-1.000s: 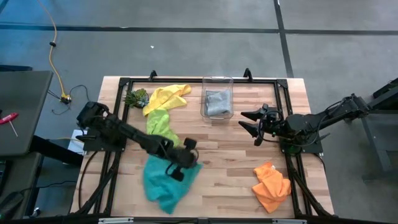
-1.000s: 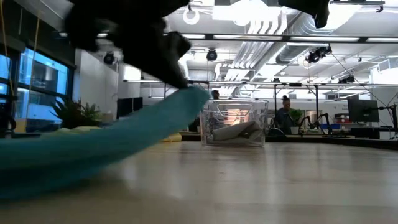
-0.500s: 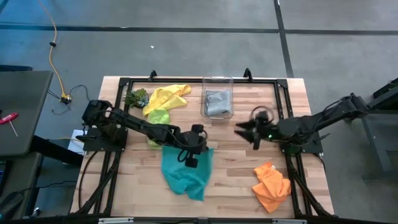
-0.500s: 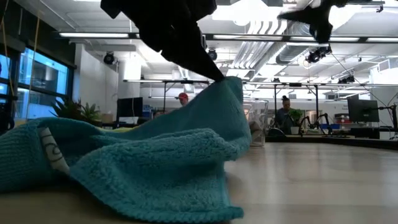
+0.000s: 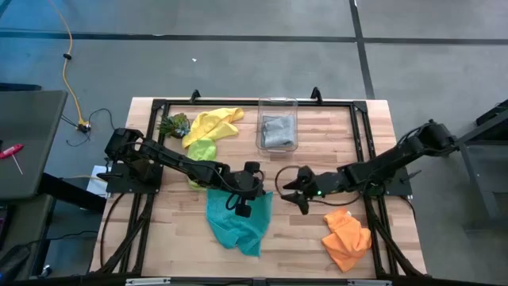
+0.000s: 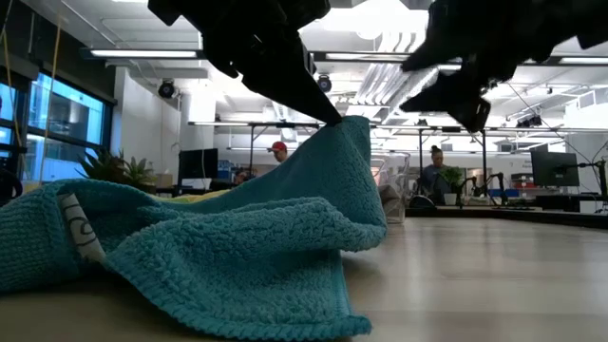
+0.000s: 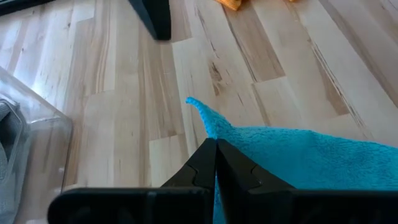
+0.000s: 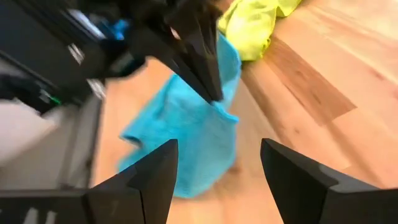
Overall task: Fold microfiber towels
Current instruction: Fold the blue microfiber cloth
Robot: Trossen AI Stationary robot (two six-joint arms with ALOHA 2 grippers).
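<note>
Teal microfibre sat at the middle of the table (image 5: 317,218) in the high view: the teal towel (image 5: 236,222) lay rumpled, one corner lifted by the left gripper (image 5: 255,187), fingers clamped on the cloth. A second before, that towel had lain nearer the table's left front; it had been dragged toward the centre and had held there over the last half second. The right gripper (image 5: 294,189) — parked beside the clear box (image 5: 278,125) a second ago — had reached in just beside the raised corner, fingers apart and holding nothing. The yellow towel (image 5: 213,123) and lime towel (image 5: 202,150) lay at the back left, the grey towel (image 5: 277,131) in the box, the orange towel (image 5: 347,237) at the front right.

From table height, the teal cloth rose to a peak under the left fingers, with the right gripper (image 6: 464,95) above and beside it.

At the left wrist, the fingers (image 7: 205,163) met on the teal edge.

At the right wrist, the spread fingers (image 8: 158,174) faced the pinched corner.

Judging by this, the towel was now placed for spreading — a second corner probably needed taking before any fold.
</note>
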